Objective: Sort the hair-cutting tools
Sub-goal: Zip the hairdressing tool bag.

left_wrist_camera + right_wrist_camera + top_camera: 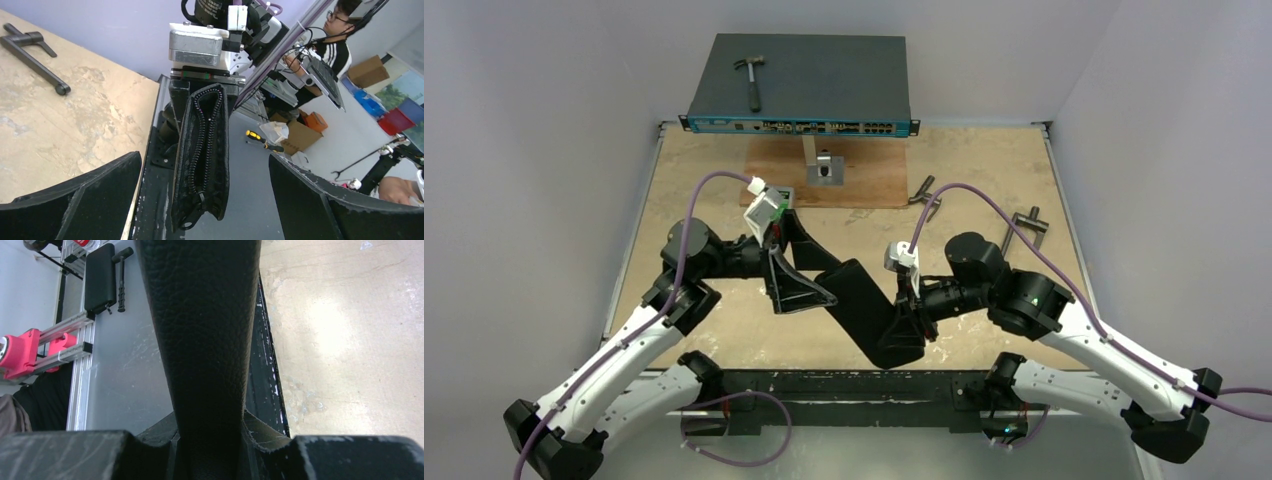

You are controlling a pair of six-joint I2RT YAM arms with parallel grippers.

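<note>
A black leather zip pouch (864, 310) hangs in the air above the table's near edge. My right gripper (911, 312) is shut on its right-hand end, and the right wrist view shows the pouch (205, 330) clamped between the fingers (212, 440). My left gripper (819, 275) stands open around the pouch's other end without touching it. In the left wrist view the zip edge (202, 160) faces the camera, with the slider (205, 195) at the near end and a narrow gap between the rows of teeth. The hair-cutting tools are out of view.
A dark box with a blue front (799, 85) stands at the back with a hammer (751, 80) on top. In front of it lies a wooden board (824, 175) with a metal bracket. Grey T-handle tools (1024, 225) (927, 195) lie at the right.
</note>
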